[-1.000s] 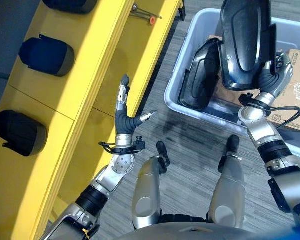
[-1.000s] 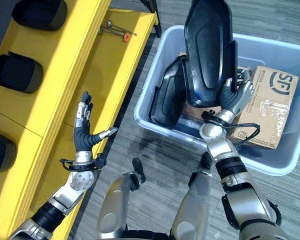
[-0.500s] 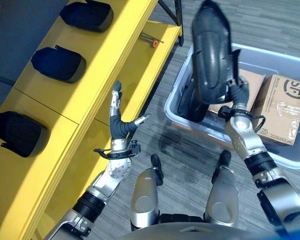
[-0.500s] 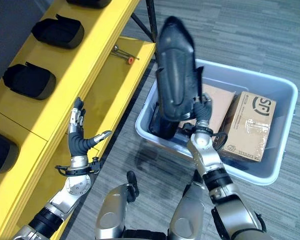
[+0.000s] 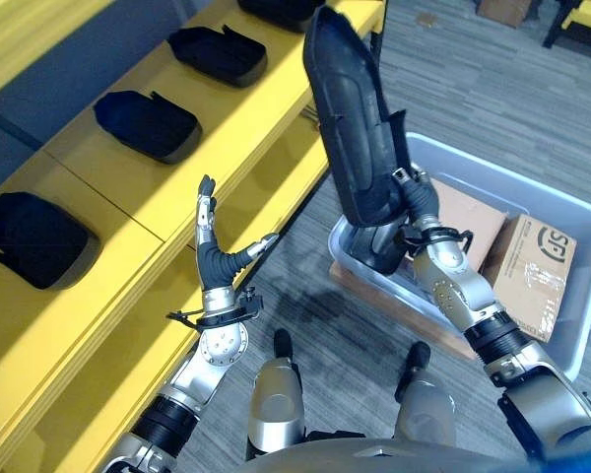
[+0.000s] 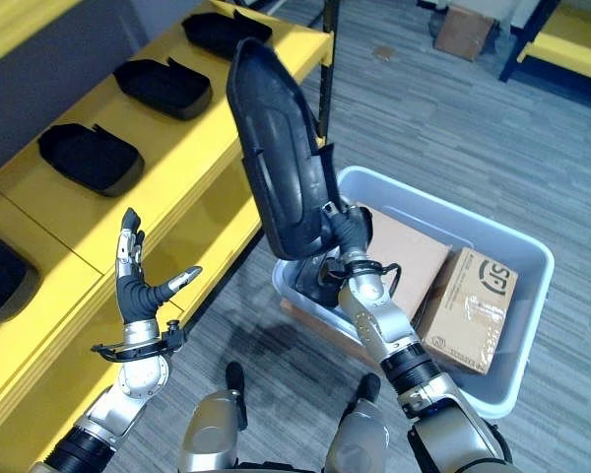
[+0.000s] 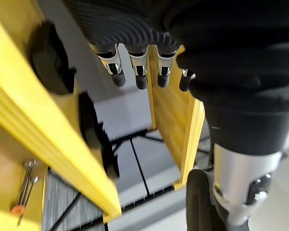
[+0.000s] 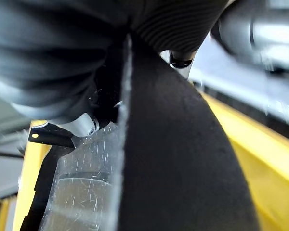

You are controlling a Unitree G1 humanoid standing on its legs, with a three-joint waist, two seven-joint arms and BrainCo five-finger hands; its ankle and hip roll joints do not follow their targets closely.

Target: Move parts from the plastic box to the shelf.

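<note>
A long black moulded part [image 5: 355,128] is held upright high above the grey plastic box [image 5: 571,296], and my right hand [image 5: 417,202] is shut on its lower end. Up close the part [image 8: 183,159] shows as a dark curved shell. Another black part [image 5: 379,246] stands inside the box at its left end. My left hand [image 5: 217,258] is raised open beside the yellow shelf [image 5: 128,197], fingers straight, touching nothing. Its fingers [image 7: 137,72] point toward the shelf.
Several black parts [image 5: 148,123] lie along the upper shelf board. Two cardboard boxes [image 5: 527,271] sit in the plastic box. A small tool with an orange tip [image 7: 21,192] lies on the lower board. More yellow furniture [image 6: 561,34] stands far right.
My right hand has lifted the black part higher and to the left, toward the shelf. The camera has tilted up, so more of the shelf and room shows. My left hand stays raised and open.
</note>
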